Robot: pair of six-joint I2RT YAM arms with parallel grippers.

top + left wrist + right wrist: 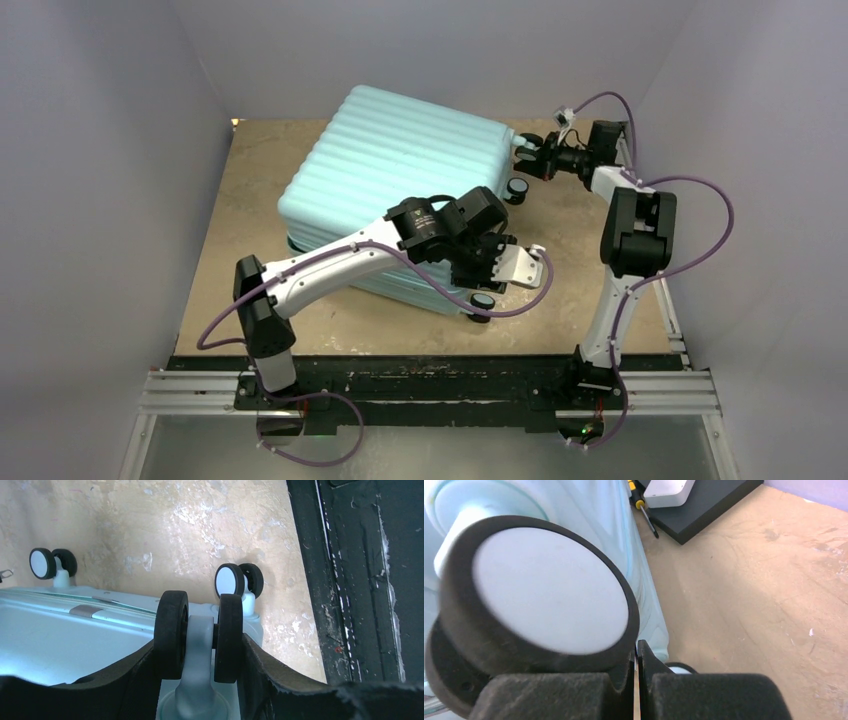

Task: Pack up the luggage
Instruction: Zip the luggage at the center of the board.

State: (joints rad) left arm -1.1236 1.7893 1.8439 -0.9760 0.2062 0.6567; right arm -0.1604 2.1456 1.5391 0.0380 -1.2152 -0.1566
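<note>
Left gripper (200,650), pinching a wheel (171,630), should shift the luggage (390,170) slowly lest the caster swivel; right gripper (636,680) sits pressed shut.

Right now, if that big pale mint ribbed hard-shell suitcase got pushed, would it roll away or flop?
Probably slide, not roll: the pale mint ribbed suitcase lies flat, its small black-and-white wheels sticking out sideways rather than under it. The ribbed shell looks rigid, so flopping seems unlikely. It covers much of the tan table, so likely awkward to lift.
</note>
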